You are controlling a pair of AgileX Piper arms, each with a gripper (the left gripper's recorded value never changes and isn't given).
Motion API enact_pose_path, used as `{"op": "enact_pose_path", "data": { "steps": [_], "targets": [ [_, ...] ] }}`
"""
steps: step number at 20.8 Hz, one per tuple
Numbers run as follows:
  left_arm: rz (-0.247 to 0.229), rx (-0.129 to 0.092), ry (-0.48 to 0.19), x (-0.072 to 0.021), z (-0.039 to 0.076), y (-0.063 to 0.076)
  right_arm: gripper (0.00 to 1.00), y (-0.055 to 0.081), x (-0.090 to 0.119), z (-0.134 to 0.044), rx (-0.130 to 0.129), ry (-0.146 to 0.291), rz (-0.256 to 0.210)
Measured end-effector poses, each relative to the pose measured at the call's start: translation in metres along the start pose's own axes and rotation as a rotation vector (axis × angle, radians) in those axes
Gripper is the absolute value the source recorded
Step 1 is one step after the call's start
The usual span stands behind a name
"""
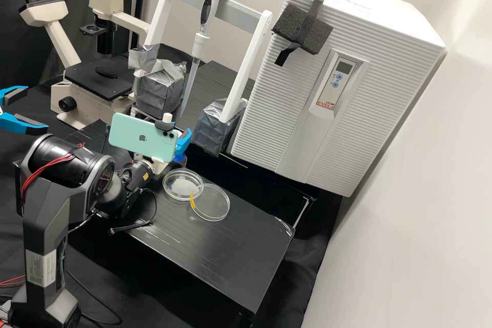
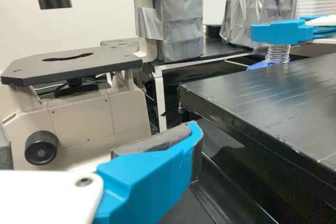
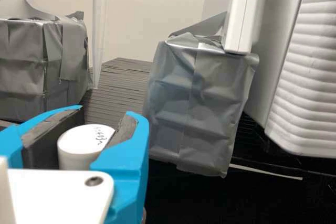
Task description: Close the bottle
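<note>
Right claw: closed on a white cap, one pad on each side. The clear bottle stands directly under this claw at the far left part of the tabletop; whether the cap is seated on it cannot be told. A green phone on the right arm's wrist blocks the high view of the bottle.

Left claw: wide open, holding nothing, off the tabletop near the microscope.

Two clear dishes lie touching, just right of the right claw. Behind it, a pipette hangs from a white stand with taped blocks at its feet. A white ribbed cabinet carries a foam pad.

The tabletop is black and ribbed, with black cloth around it and a white wall to the right.
</note>
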Motion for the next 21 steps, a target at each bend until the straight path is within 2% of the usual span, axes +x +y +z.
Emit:
{"op": "enact_pose_path", "data": {
  "steps": [14, 21],
  "targets": [
    [0.000, 0.000, 0.000, 0.0000, 0.000, 0.000, 0.00, 0.002, 0.017, -0.004, 0.004, -0.013, -0.024],
    [0.000, 0.000, 0.000, 0.0000, 0.000, 0.000, 0.00, 0.003, 0.018, -0.001, 0.004, -0.013, -0.024]
  ]
}}
